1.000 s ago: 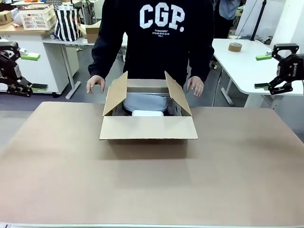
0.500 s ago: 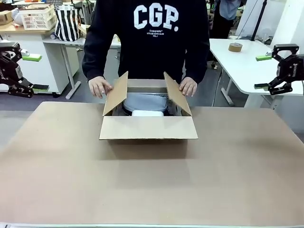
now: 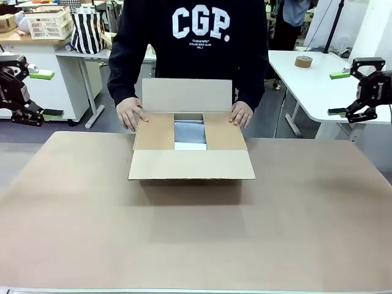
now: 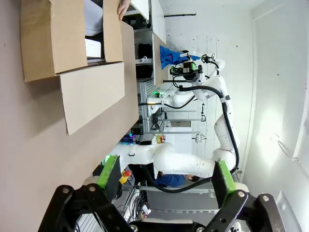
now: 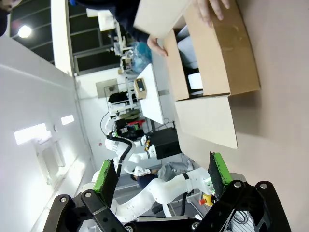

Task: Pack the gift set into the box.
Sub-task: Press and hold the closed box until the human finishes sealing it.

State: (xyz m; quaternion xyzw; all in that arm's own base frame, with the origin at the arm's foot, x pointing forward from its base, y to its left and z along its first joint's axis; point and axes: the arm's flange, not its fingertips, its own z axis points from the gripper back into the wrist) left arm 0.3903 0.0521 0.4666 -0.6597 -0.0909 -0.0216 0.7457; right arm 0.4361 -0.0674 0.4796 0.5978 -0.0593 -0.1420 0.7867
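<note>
1. The gift set lies inside the box, showing between its two folded side flaps.
2. The robot's left hand and right hand hang open, well apart from it on either side.

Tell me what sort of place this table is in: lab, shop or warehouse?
Most likely a lab or workshop rather than a shop. A white work table beside the person carries a roll of tape. A plastic basket sits on another desk at the far left.
</note>
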